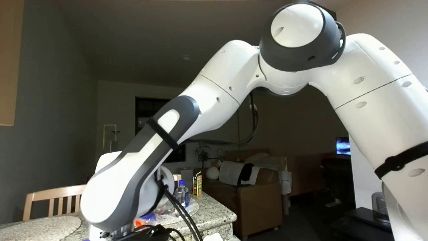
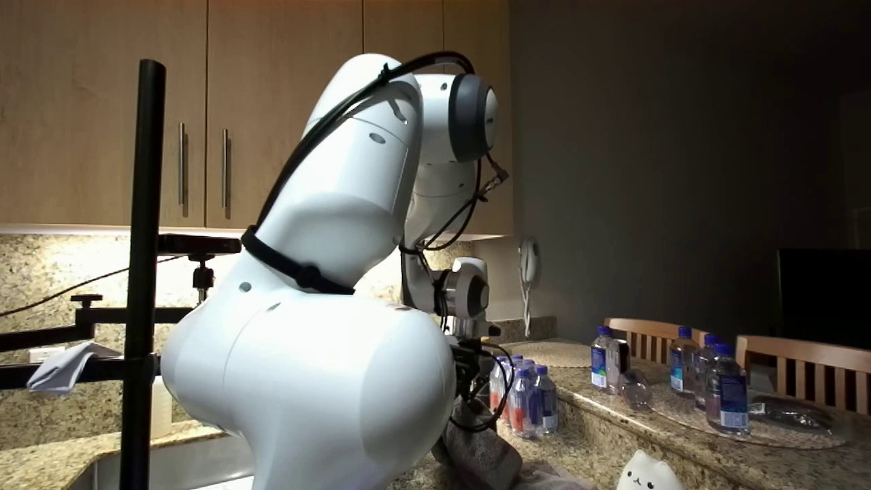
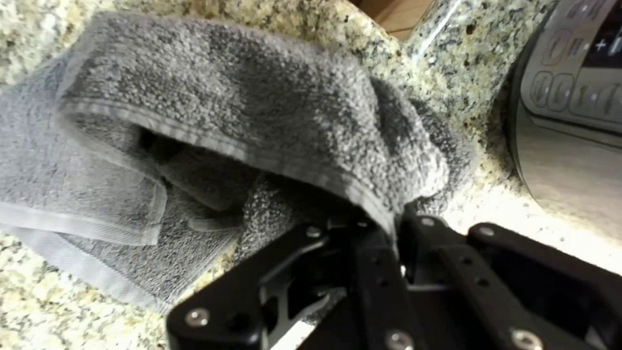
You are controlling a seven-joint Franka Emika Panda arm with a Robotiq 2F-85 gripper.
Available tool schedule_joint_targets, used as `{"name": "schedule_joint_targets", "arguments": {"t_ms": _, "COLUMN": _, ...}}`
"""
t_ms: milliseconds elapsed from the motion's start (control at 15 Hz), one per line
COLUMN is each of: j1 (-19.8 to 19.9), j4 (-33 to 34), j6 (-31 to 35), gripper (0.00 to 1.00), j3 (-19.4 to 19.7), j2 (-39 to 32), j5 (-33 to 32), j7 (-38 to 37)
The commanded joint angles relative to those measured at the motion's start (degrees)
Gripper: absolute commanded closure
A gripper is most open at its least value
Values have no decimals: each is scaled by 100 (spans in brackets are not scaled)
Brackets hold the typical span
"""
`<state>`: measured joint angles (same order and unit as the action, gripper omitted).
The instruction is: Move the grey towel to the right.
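Nearest in the wrist view, the gripper (image 3: pixel 396 226) holds one hem of the grey towel (image 3: pixel 223 92) pinched. From this grip, most of it lies toward ten o'clock on the speckled counter (image 3: pixel 53 311), its long axis going roughly ten to four. At two o'clock, near the towel, stands a metallic appliance (image 3: pixel 578 155). A rightward pull will probably drag this bulk behind.
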<state>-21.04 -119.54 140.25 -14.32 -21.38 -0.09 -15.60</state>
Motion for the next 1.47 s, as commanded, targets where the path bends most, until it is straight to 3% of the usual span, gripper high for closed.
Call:
{"name": "schedule_joint_targets", "arguments": {"t_ms": 0, "j1": 186, "j4": -41, "j6": -555, "gripper": 89, "j3": -45, "j2": 538, "j5": 259, "j7": 216}}
{"name": "schedule_joint_targets", "arguments": {"t_ms": 467, "j1": 214, "j4": 229, "j6": -1320, "gripper": 89, "j3": -131, "j2": 1251, "j5": 539, "j7": 174}}
{"name": "schedule_joint_targets", "arguments": {"t_ms": 800, "j1": 176, "j4": 481, "j6": -1670, "gripper": 90, "j3": -122, "j2": 1636, "j5": 292, "j7": -92}}
{"name": "schedule_joint_targets", "arguments": {"t_ms": 1400, "j1": 511, "j4": 1235, "j6": -2398, "gripper": 90, "j3": 287, "j2": 1373, "j5": 21, "j7": -244}}
